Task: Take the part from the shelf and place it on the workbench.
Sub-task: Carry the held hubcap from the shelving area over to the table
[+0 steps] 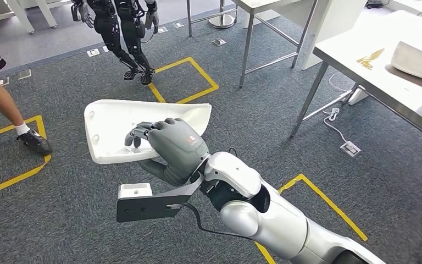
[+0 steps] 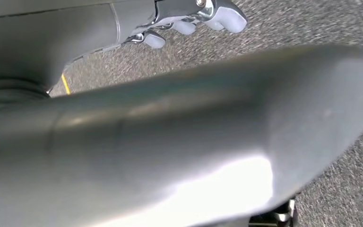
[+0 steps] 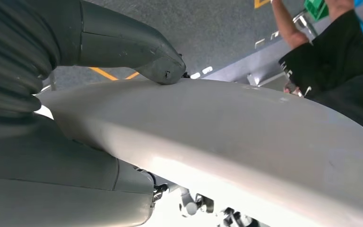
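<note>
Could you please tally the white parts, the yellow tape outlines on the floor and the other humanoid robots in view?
White parts: 2, one held by the right hand, one lying on the workbench
Yellow tape outlines on the floor: 3
Other humanoid robot: 1
Total: 6

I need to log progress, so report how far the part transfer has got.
Done: the part is off the shelf. In hand: the right hand grips it, fingers hooked over its edge, carried above the carpet. Left: reach the workbench at right and set it down beside the similar white piece lying there.
</note>
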Motion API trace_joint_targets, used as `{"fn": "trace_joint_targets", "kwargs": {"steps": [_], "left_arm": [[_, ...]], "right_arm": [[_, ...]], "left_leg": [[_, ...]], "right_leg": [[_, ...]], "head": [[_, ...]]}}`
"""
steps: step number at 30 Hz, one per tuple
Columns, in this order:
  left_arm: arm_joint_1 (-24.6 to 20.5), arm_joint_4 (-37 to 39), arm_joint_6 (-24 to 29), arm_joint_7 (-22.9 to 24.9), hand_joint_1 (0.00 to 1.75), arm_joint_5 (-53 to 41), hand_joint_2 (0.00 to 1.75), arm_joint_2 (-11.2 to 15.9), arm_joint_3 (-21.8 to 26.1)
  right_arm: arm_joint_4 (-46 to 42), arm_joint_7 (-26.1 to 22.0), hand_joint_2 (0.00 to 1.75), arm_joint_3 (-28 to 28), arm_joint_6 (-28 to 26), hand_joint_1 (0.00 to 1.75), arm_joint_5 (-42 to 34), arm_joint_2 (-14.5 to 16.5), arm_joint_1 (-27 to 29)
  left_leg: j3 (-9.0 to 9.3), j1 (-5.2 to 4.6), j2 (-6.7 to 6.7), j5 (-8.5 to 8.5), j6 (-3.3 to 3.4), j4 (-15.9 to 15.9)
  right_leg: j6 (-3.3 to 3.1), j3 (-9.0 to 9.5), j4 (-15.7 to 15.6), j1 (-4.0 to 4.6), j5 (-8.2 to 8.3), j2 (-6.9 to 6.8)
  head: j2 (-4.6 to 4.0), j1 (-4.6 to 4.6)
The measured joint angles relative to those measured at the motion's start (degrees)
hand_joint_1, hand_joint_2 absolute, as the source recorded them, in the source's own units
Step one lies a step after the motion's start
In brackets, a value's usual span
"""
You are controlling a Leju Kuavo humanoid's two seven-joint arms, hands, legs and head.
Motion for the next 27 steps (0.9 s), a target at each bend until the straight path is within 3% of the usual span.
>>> {"fn": "trace_joint_targets", "kwargs": {"steps": [3,5,7,9,10,12,13,15,16,18,19,20,22,24,25,26,27], "left_arm": [[-0.23,-0.05,0.00,-0.01,0.00,-0.11,0.00,-0.03,0.03],[-0.34,-0.12,0.00,-0.01,0.00,-0.27,0.00,-0.03,0.03],[-0.29,-0.12,0.00,0.01,0.00,-0.38,0.00,0.01,0.04],[-0.11,-0.08,0.00,0.07,0.00,-0.44,0.00,0.02,0.05],[-0.04,-0.06,0.00,0.13,0.00,-0.48,0.00,0.04,0.04],[-0.06,-0.05,0.00,0.28,0.00,-0.57,0.00,0.10,0.04],[-0.12,-0.04,0.00,0.40,0.00,-0.62,0.00,0.11,0.04],[-0.26,0.03,0.00,0.61,0.00,-0.76,0.00,0.11,0.04],[-0.35,0.07,0.00,0.73,0.00,-0.86,0.00,0.10,0.03],[-0.49,0.09,0.00,0.98,0.00,-1.01,0.00,0.11,0.04],[-0.53,0.09,0.01,1.08,0.00,-1.04,0.00,0.15,0.04],[-0.52,0.09,0.01,1.16,0.00,-1.04,0.00,0.18,0.05],[-0.41,0.11,0.01,1.40,0.00,-1.01,0.00,0.24,0.05],[-0.19,0.16,0.00,1.92,0.00,-0.66,0.00,0.27,0.14],[-0.13,0.18,0.00,2.21,0.00,-0.36,0.00,0.31,0.25],[-0.13,0.19,0.00,2.44,0.00,-0.05,0.00,0.34,0.39],[-0.18,0.20,0.00,2.59,0.00,0.17,0.00,0.36,0.57]], "right_arm": [[0.22,-0.03,1.75,0.00,-0.05,1.75,-0.02,0.19,0.05],[0.24,-0.01,1.75,0.00,-0.13,1.75,-0.04,0.26,0.08],[0.24,-0.01,1.75,0.00,-0.18,1.75,-0.05,0.35,0.15],[0.25,0.03,1.75,0.00,-0.17,1.75,-0.06,0.38,0.44],[0.25,0.06,1.75,0.00,-0.17,1.75,-0.07,0.38,0.58],[0.24,0.08,1.75,0.00,-0.17,1.75,-0.08,0.38,0.78],[0.22,0.08,1.75,0.00,-0.19,1.75,-0.08,0.37,0.82],[0.19,0.10,1.75,0.00,-0.22,1.75,-0.08,0.34,0.91],[0.17,0.13,1.75,0.00,-0.23,1.75,-0.08,0.29,1.01],[0.16,0.17,1.75,-0.01,-0.27,1.75,-0.08,0.10,1.28],[0.16,0.20,1.75,-0.02,-0.30,1.75,-0.07,-0.03,1.36],[0.16,0.22,1.75,-0.03,-0.34,1.75,-0.07,-0.13,1.39],[0.16,0.26,1.75,-0.04,-0.39,1.75,-0.07,-0.24,1.47],[0.20,0.30,1.75,-0.04,-0.41,1.75,-0.07,-0.35,1.72],[0.23,0.32,1.75,-0.04,-0.41,1.75,-0.07,-0.42,1.87],[0.25,0.33,1.75,-0.04,-0.41,1.75,-0.07,-0.49,1.97],[0.26,0.34,1.75,-0.04,-0.41,1.75,-0.07,-0.53,2.00]], "left_leg": [[0.36,0.10,1.09,-0.29,-0.88,-0.11],[-0.38,0.32,-0.76,-1.83,-1.43,1.93],[-3.27,0.50,-3.67,-5.19,-1.84,8.30],[-6.50,0.61,-4.61,-7.25,-2.13,14.58],[-7.05,0.67,-4.70,-6.69,-2.23,15.19],[-5.15,0.92,-5.28,-2.78,-2.38,10.19],[-3.52,1.15,-6.46,-0.95,-2.50,6.40],[-1.21,1.42,-8.64,0.68,-2.38,1.29],[-0.90,1.38,-9.20,0.56,-2.11,0.63],[-0.88,1.23,-8.15,0.75,-1.21,0.47],[-0.84,1.20,-7.53,0.91,-0.78,0.35],[-0.82,1.20,-6.84,1.04,-0.35,0.19],[-0.80,0.96,-5.36,1.07,0.24,0.05],[-0.83,0.65,-3.70,0.96,0.51,0.07],[-0.83,0.56,-2.90,0.92,0.57,0.08],[-0.81,0.50,-2.16,0.88,0.59,0.09],[-0.74,0.46,-1.49,0.83,0.57,0.09]], "right_leg": [[-0.89,0.18,-0.86,0.13,0.12,1.22],[-1.54,0.49,-1.44,-0.25,0.50,2.31],[-1.89,0.65,-1.66,-0.54,0.68,3.42],[-1.95,0.65,-1.62,-0.59,0.70,4.79],[-1.91,0.65,-1.56,-0.63,0.70,5.57],[-1.65,0.66,-1.26,-0.83,0.61,7.07],[-1.38,0.59,-1.02,-0.91,0.51,7.74],[-0.60,0.12,-0.51,-1.02,0.41,8.95],[-0.16,-0.15,-0.46,-1.04,0.53,9.53],[0.64,-0.53,-0.63,-1.23,0.88,10.57],[0.90,-0.80,-0.33,-1.20,0.69,10.11],[1.09,-1.44,0.86,-1.13,-0.05,8.90],[1.31,-4.35,6.86,-0.91,-3.21,5.47],[1.39,-7.81,14.04,-0.91,-6.03,3.98],[1.33,-8.48,15.47,-0.90,-6.16,3.77],[1.20,-7.96,14.62,-0.87,-5.26,3.60],[0.99,-6.25,11.62,-0.80,-3.62,3.21]], "head": [[0.00,0.01],[0.00,-0.08],[0.00,-0.23],[0.01,-0.28],[0.01,-0.28],[0.01,-0.29],[0.00,-0.30],[0.00,-0.36],[0.00,-0.40],[0.00,-0.45],[0.00,-0.41],[0.00,-0.27],[0.00,0.02],[0.00,0.10],[0.00,0.10],[0.00,0.10],[0.00,0.10]]}}
